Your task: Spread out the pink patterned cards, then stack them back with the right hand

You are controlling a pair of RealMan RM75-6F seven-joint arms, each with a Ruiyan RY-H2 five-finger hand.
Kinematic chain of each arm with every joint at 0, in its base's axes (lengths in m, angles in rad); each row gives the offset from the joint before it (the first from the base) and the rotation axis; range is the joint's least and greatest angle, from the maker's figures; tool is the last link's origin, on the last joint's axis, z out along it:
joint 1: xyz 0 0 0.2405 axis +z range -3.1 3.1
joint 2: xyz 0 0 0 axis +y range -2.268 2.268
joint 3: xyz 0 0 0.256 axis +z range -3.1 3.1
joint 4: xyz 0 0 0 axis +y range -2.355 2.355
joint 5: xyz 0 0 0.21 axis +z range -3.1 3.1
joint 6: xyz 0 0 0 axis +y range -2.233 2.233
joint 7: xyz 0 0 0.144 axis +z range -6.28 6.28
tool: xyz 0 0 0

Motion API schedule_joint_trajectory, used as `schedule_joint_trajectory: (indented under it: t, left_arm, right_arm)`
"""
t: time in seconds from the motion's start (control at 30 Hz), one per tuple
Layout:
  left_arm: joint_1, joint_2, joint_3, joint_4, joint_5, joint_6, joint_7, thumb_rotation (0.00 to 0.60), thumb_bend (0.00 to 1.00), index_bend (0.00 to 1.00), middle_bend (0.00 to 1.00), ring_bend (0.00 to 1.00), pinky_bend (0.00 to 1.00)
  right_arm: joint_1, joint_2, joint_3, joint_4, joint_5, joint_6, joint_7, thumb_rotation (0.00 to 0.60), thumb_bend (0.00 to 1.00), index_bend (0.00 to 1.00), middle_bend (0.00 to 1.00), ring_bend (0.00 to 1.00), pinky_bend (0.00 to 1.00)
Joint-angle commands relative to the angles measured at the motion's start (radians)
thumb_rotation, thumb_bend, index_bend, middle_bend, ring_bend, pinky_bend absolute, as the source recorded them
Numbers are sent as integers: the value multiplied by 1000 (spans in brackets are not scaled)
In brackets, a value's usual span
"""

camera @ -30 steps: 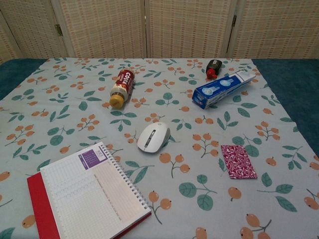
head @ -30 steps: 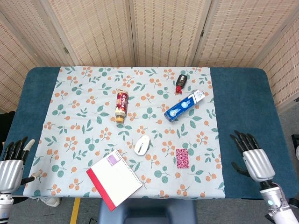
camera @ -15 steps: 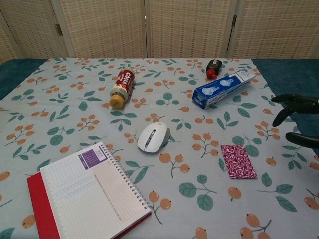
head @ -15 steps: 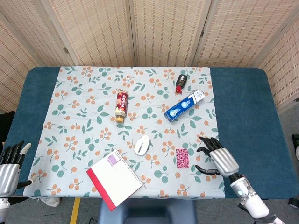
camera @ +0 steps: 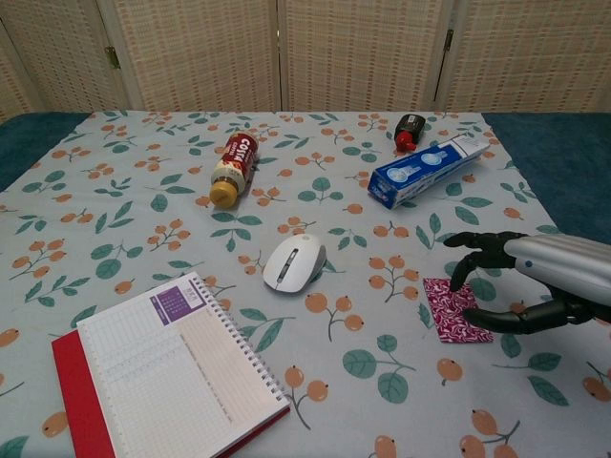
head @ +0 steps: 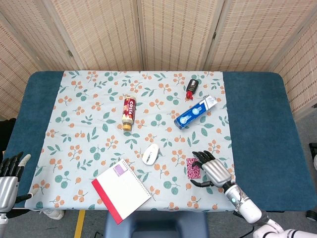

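Since the earlier frames: right hand (head: 210, 170) has travelled in from the blue right side of the table to the pink patterned cards (camera: 456, 309); left hand (head: 9, 174) has barely moved at the near left corner. Everything else has stayed put.

Landmark for all placements: the white computer mouse (camera: 293, 261).

- Blue-covered table (head: 257, 119) with a pale floral cloth (head: 89, 119) of orange berries and green leaves; the mouse lies a little to the near side of the cloth's centre.
- Spiral-bound notebook with a red cover and ruled white page (camera: 167, 372): near-left of the mouse, open, lying at an angle at the near edge.
- Right hand, silver with black fingers (camera: 470, 256): right of the mouse, over the cards, fingers spread and arched downward, thumb below; it holds nothing. Whether a fingertip touches the top card cannot be told.
- Left hand: far left of the mouse, off the near corner, fingers apart and pointing up, holding nothing.
- Blue and white rectangular box (head: 196, 112): beyond and right of the mouse, lying diagonally.
- Brown Costa drink bottle with a tan cap (head: 129, 112): beyond and left of the mouse, on its side.
- Pink patterned cards: right of the mouse, one squared stack, flat on the cloth.
- Small black bottle with a red cap (head: 191, 88): furthest beyond the mouse, just past the box.
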Motion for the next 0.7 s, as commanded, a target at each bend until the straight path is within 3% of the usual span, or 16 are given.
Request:
schedule_joint_trajectory:
  t: [0.03,0.7]
  left_arm:
    - [0,0,0,1,0,0,-1,600,178,83,32,54,0]
    - [-4,3,-3,-5,1,-13,2,600,177,97,32,54,0]
  right_arm:
    - [8,-25,-9,31,0,-2,-18,153,336,290,71,0,0]
    - [20,-75,-32,98,14,15,-38,149,337,290,83,0,0]
